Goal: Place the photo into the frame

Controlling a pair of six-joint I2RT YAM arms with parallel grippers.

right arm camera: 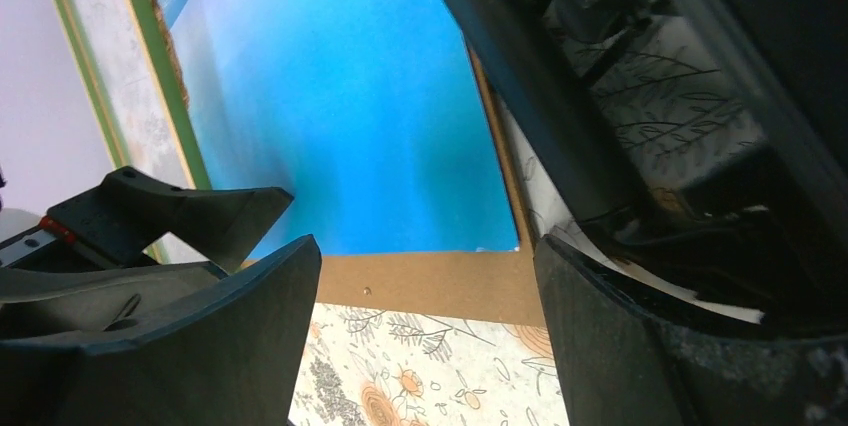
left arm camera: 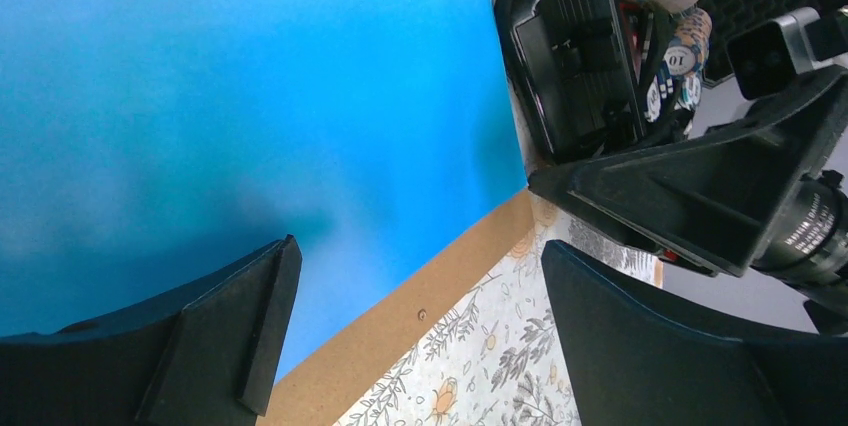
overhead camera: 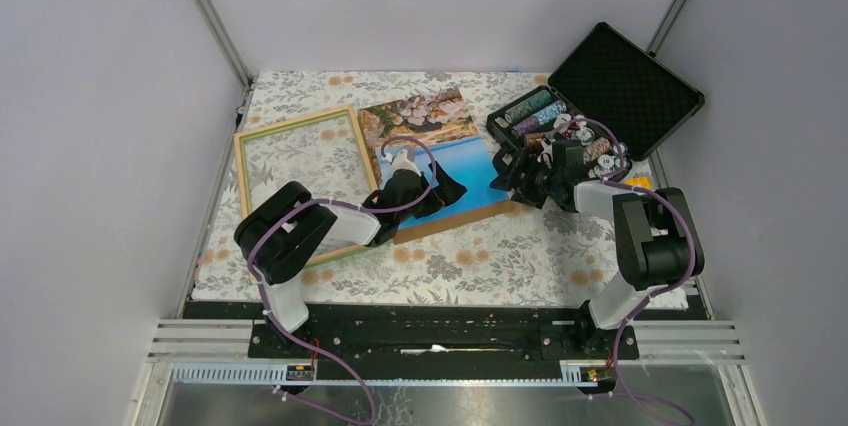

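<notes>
My left gripper [overhead camera: 432, 198] hangs low over the thin paper print of blue sea and tan rocky coast [overhead camera: 475, 174], jaws wide apart and gripping nothing. My right gripper [overhead camera: 515, 181] sits at the print's right-hand edge, its jaws also apart with only table and board between them.

The print lies face up on the brown fibreboard backing panel [overhead camera: 455, 222], just beside the right rail of the green-faced wooden picture frame [overhead camera: 296, 122], which lies flat on the flowered tablecloth [overhead camera: 500, 256].

My worry is the grip. The paper lies flush on the board, so a finger may slide over it, crease it, or catch the panel along with it. My two tools are close together, and the right one is hard against the open black case of poker chips [overhead camera: 625, 86], so a careless swing could knock either.

The print's long axis runs far to near, leaning right toward me, rocks at the far end and sea nearest, roughly parallel to the frame
</notes>
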